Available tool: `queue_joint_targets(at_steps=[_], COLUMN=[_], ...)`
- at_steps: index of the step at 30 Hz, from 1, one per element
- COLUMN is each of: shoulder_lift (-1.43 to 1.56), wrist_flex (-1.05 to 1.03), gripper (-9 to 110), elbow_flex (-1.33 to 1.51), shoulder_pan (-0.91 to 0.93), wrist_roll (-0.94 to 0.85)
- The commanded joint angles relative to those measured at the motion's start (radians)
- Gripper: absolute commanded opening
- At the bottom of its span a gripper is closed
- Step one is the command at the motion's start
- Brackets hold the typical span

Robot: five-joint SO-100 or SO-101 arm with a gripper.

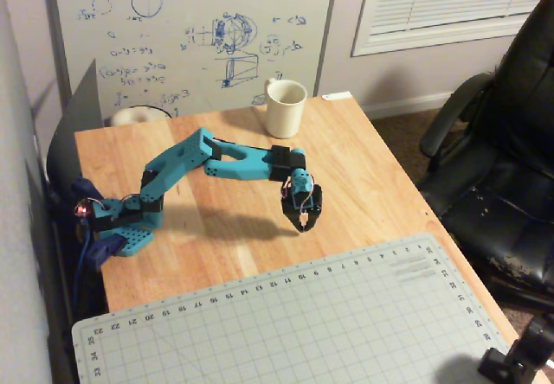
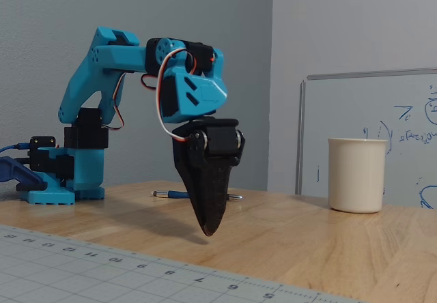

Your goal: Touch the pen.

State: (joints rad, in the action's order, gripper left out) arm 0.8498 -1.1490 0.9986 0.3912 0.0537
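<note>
The pen (image 2: 171,194) is a thin dark blue stick lying flat on the wooden table (image 2: 307,241), seen in the fixed view behind my gripper, its middle hidden by the fingers. In the overhead view I cannot make it out; the arm's blue links cover that area. My gripper (image 2: 208,231) points straight down, jaws shut and empty, its tip just above the table and on the camera side of the pen, apart from it. In the overhead view the gripper (image 1: 304,220) hangs over the table's middle, near the mat's far edge.
A cream mug (image 1: 286,107) stands at the table's far edge, right of the gripper in the fixed view (image 2: 356,175). A grey cutting mat (image 1: 303,323) covers the near part. The arm's base (image 1: 121,224) sits left. A whiteboard (image 1: 190,29) leans behind; a black chair (image 1: 502,159) stands right.
</note>
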Motion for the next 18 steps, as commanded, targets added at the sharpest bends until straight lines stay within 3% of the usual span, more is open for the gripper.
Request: queue_joint_targets(at_steps=[1,18], shoulder_lift=[2.41,2.41], wrist_flex=[0.038,0.038], gripper=[1,1], elbow_flex=[2.143,2.143], shoulder_pan=[-0.436,-0.436], wrist_roll=[-0.003,0.009])
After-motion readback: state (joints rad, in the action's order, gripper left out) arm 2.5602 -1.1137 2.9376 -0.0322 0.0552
